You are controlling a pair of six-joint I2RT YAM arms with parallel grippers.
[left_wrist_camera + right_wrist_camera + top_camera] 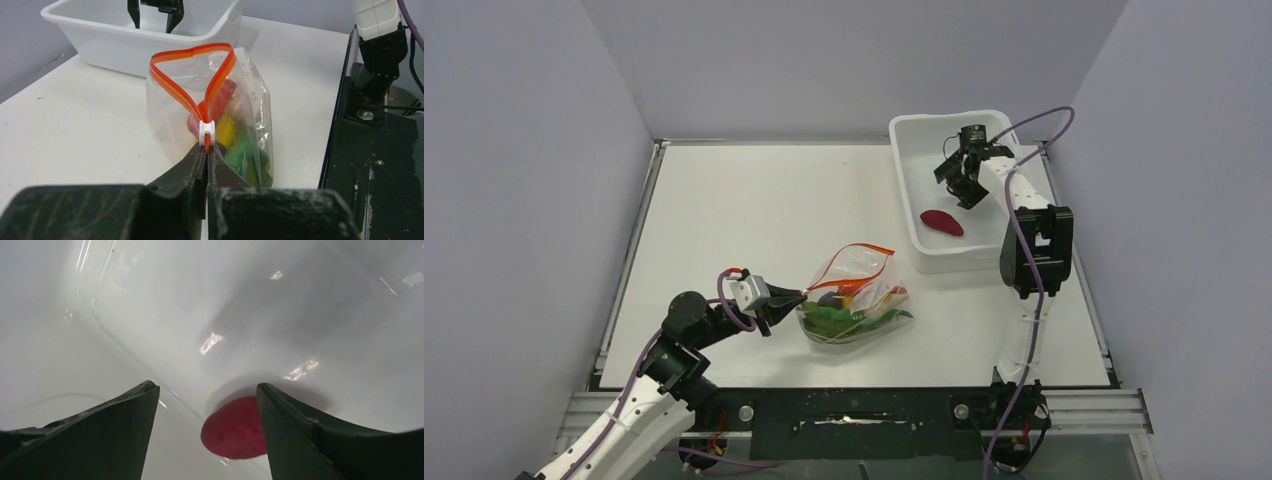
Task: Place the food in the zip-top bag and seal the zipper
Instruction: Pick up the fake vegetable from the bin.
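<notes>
- We see faint red marks on the clear wall of the zip-top bag (250, 100), but they are too thin to read. No other writing or brand name can be read on the things.
- The bag lies on the white table (754, 210), at about 6 o'clock from the table centre. It is apart from the near edge.
- The left gripper (206, 150) is at 9 o'clock of the bag. Its fingers are pressed together and pinch the end of the zipper (172, 85), just under the white slider (206, 129).
- Past the slider the two orange strips part and form an open loop, so the mouth is open toward 1 o'clock in the top view.
- The food (854, 310) inside the bag shows green, yellow and orange-red pieces, packed against the lower wall.
- One dark red piece (235, 427) lies on the floor of the white tub (924, 255), close to the wall at 7 o'clock.
- The tub stands at 1 o'clock of the bag, near it but not touching. Its right rim is close to the right table edge.
- The right gripper (205, 385) hangs inside the tub with fingers spread. The dark red piece is at 7 o'clock of it, and nothing is between the fingers.
- From the bag toward 9 to 12 o'clock the white surface runs as far as the raised rails at the table edges.
</notes>
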